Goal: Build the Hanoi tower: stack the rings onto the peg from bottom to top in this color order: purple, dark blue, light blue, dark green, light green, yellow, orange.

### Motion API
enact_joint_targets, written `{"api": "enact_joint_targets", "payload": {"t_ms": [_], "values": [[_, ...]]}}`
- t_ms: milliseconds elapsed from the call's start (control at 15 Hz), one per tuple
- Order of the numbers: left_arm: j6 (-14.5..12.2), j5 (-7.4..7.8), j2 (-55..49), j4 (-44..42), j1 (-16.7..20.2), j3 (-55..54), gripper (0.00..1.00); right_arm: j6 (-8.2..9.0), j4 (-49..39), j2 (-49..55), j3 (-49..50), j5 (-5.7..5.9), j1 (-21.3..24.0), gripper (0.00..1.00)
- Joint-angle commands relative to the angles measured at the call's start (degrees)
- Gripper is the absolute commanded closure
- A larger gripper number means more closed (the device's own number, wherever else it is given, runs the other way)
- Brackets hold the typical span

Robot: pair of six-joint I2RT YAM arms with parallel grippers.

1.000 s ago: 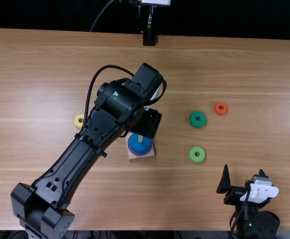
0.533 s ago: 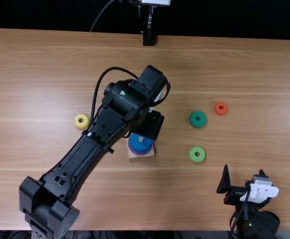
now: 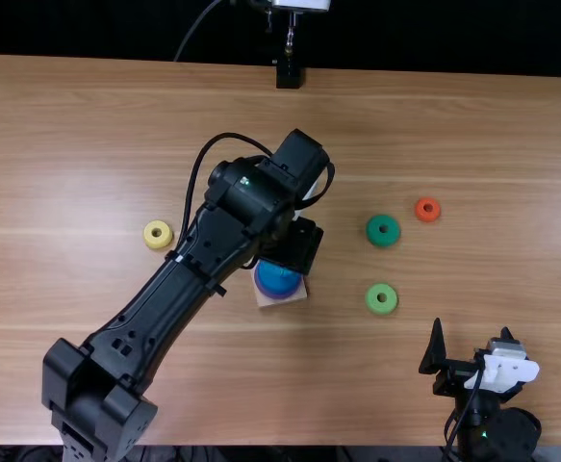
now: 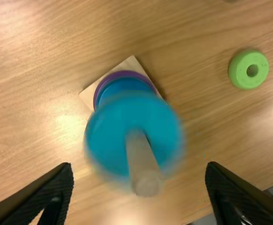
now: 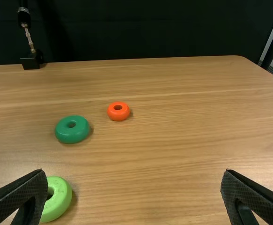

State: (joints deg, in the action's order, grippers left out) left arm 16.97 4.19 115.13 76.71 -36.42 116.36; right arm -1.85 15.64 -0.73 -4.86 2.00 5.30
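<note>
My left gripper hangs over the peg's wooden base in the top view. The left wrist view has the left gripper open, its fingers wide apart around the upright peg. A light blue ring is around the peg, above the dark blue ring and the purple ring; whether it touches them I cannot tell. Loose lie the yellow, dark green, light green and orange rings. Near the right front edge my right gripper is open; its own view shows the right gripper empty.
The left arm stretches diagonally over the table between the yellow ring and the peg base. A black stand is at the table's far edge.
The left arm has shifted slightly right, uncovering more of the yellow ring. The peg base has slid a little right and turned slightly. The right arm has kept still.
</note>
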Motion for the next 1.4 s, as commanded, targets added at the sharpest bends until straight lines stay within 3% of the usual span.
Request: {"api": "enact_joint_targets", "payload": {"t_ms": [0,67,400,600,733,867,1133,1333], "values": [[0.7,1.93,0.5,0.3,-0.4,1.0,0.00,-0.26,3.8,0.7,4.1,0.53,0.4,0.00],[0.7,2.78,0.4,0.5,-0.3,-0.2,0.00,-0.26,3.8,0.7,4.1,0.53,0.4,0.00],[0.5,2.67,-0.3,-0.1,0.3,-1.4,0.00,-0.26,3.8,0.7,4.1,0.53,0.4,0.00],[0.5,2.67,-2.9,-0.9,2.1,-1.2,0.00,-0.26,3.8,0.7,4.1,0.53,0.4,0.00],[0.5,2.67,-6.6,-2.7,5.8,-1.2,0.00,-0.26,3.8,0.7,4.1,0.53,0.4,0.00],[0.5,2.78,-13.6,-13.7,10.8,-3.2,0.00,-0.26,3.8,0.7,4.1,0.53,0.4,0.00],[0.6,4.99,-32.7,-42.0,24.3,-28.6,0.00,-0.26,3.8,0.7,4.1,0.53,0.4,0.00],[-0.1,3.83,-47.6,-53.6,29.7,-48.4,0.00,-0.26,3.8,0.7,4.1,0.53,0.4,0.00]]}}
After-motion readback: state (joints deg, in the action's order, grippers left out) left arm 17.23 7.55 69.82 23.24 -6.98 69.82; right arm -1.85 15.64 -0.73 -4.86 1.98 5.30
